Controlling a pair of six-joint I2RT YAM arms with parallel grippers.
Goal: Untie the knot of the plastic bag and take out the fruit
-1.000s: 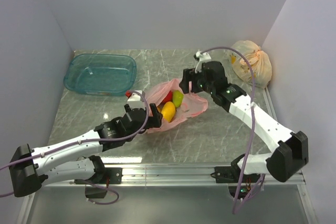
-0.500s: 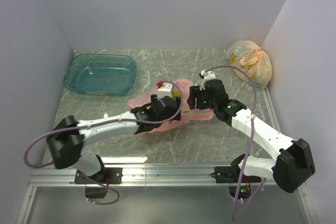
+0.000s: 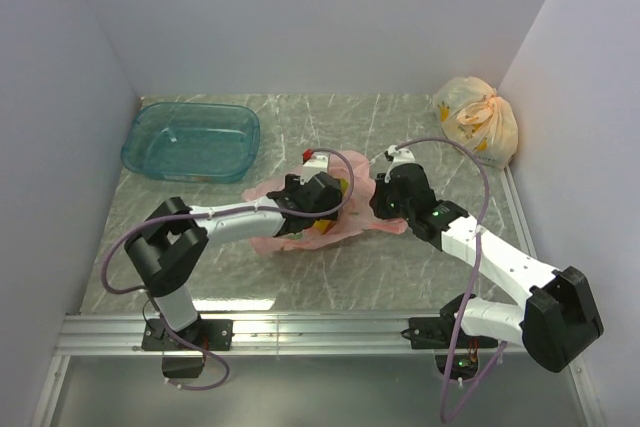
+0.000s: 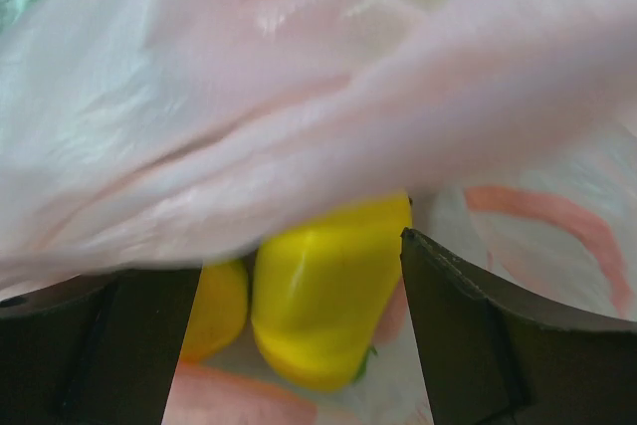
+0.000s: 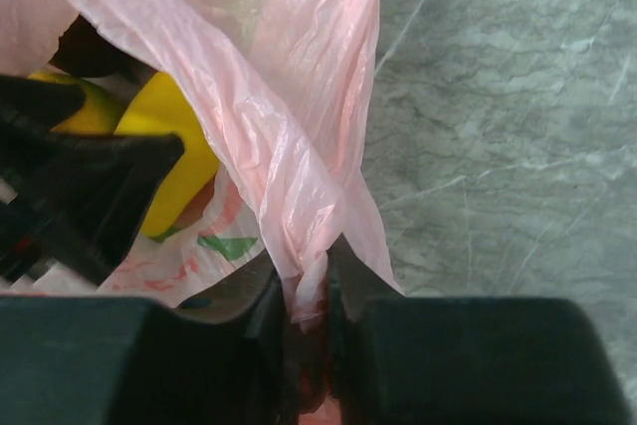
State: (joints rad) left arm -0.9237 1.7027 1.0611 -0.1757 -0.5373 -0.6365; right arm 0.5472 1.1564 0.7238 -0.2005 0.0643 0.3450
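Grey table [image 3: 400,267], white walls [image 3: 300,17]; right gripper [image 5: 307,291] clenched on plastic bag [image 5: 299,97]; left gripper [image 4: 299,261] released

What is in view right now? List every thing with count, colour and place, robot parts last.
plastic bag: one, translucent pink, table centre
yellow fruit: one, inside the bag
orange-yellow fruit: one, inside the bag, beside the yellow one
tub: one, clear teal, far left
knotted bag: one, pale yellow with orange print, far right corner
table: one, grey-green marbled
left gripper: open, inside the bag, astride the yellow fruit
right gripper: shut on the bag's edge
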